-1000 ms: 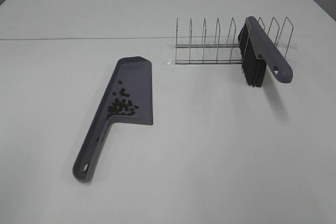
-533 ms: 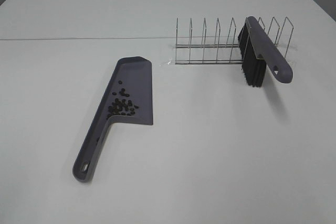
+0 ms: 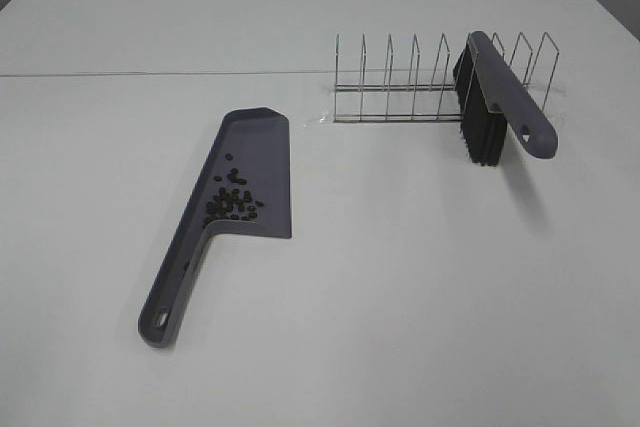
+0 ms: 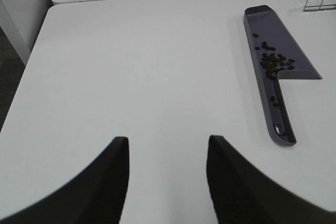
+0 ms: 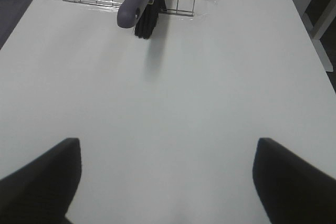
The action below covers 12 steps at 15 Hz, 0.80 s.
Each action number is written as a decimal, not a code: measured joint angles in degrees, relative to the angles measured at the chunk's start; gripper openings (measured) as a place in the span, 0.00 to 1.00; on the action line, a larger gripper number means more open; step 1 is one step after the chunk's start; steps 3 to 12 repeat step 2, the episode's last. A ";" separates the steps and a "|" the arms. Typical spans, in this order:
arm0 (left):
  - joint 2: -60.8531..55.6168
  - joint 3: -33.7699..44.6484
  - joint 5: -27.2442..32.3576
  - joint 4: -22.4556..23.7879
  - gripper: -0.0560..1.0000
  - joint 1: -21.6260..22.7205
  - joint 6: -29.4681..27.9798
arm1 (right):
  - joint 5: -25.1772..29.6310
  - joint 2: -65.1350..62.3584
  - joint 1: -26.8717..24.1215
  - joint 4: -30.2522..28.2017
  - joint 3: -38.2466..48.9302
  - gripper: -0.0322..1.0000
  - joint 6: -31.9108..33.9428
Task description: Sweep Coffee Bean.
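Coffee beans (image 3: 232, 201) lie bunched in the grey dustpan (image 3: 262, 162), most of them at the rear of the pan near where the handle joins, a few strays further up the pan toward its open lip. In the left wrist view the beans (image 4: 273, 62) show as a dark cluster with two or three more sitting down along the dustpan handle (image 4: 278, 114). No beans visible on the bare desk (image 3: 400, 277).

Dustpan lies flat on the desk, left of centre in the high view, handle pointing toward 7 o'clock, lip toward 12.

Left hand (image 4: 167, 182): fingers part-way apart, nothing between them, held over bare desk. Beans and dustpan sit well apart from it, off at roughly 2 o'clock in its own view.

Right hand (image 5: 165, 182): fingers spread very wide, nothing held, also over bare desk. Only a corner of the dustpan (image 5: 10, 11) shows at the edge of its view; beans not seen from there.

Brush (image 3: 500, 97), grey handle with black bristles, rests tilted in the wire rack (image 3: 420, 82) at about 2 o'clock from the dustpan, handle end overhanging the rack toward the front. From the right wrist the brush (image 5: 139, 3) stands well ahead of the hand, at about 12 o'clock.
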 joint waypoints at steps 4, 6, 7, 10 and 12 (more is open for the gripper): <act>0.00 0.00 0.00 0.00 0.49 0.00 0.00 | 0.00 0.00 0.00 0.00 0.00 0.84 0.00; 0.00 0.00 0.00 0.00 0.49 0.00 0.00 | 0.00 0.00 0.00 0.00 0.00 0.84 0.00; 0.00 0.00 0.00 0.00 0.49 0.00 0.00 | 0.00 0.00 0.00 0.00 0.00 0.84 0.00; 0.00 0.00 0.00 0.00 0.49 0.00 0.00 | 0.00 0.00 0.00 0.00 0.00 0.84 0.00; 0.00 0.00 0.00 0.00 0.49 0.00 0.00 | 0.00 0.00 0.00 0.00 0.00 0.84 0.00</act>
